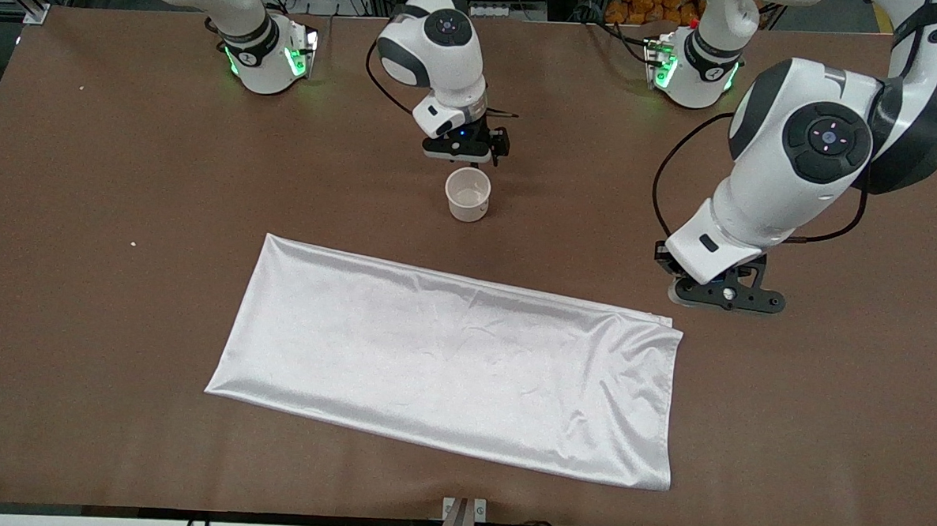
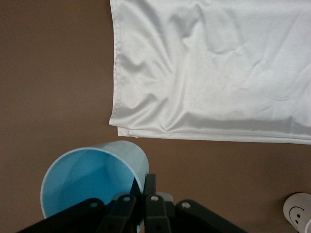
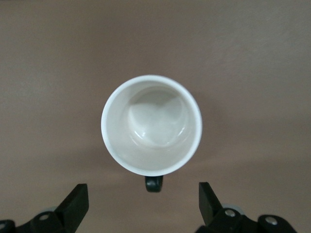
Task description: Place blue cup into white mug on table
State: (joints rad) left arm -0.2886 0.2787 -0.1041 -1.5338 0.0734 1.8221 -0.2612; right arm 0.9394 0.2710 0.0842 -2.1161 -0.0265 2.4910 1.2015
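The blue cup (image 2: 92, 174) shows in the left wrist view. My left gripper (image 2: 144, 183) is shut on its wall at the rim, one finger inside and one outside. In the front view the left gripper (image 1: 724, 296) is high up by the cloth's corner at the left arm's end, and the hand hides the cup. The white mug (image 1: 467, 193) stands upright and empty on the brown table (image 1: 123, 200). My right gripper (image 1: 468, 160) is over the mug's farther side. It is open in the right wrist view (image 3: 143, 204), with the mug (image 3: 151, 125) and its black handle (image 3: 154, 183) below.
A shiny white cloth (image 1: 456, 361) lies flat on the table, nearer to the front camera than the mug; it also shows in the left wrist view (image 2: 209, 68). The mug's side, with a smiley face, shows at the edge of the left wrist view (image 2: 299, 212).
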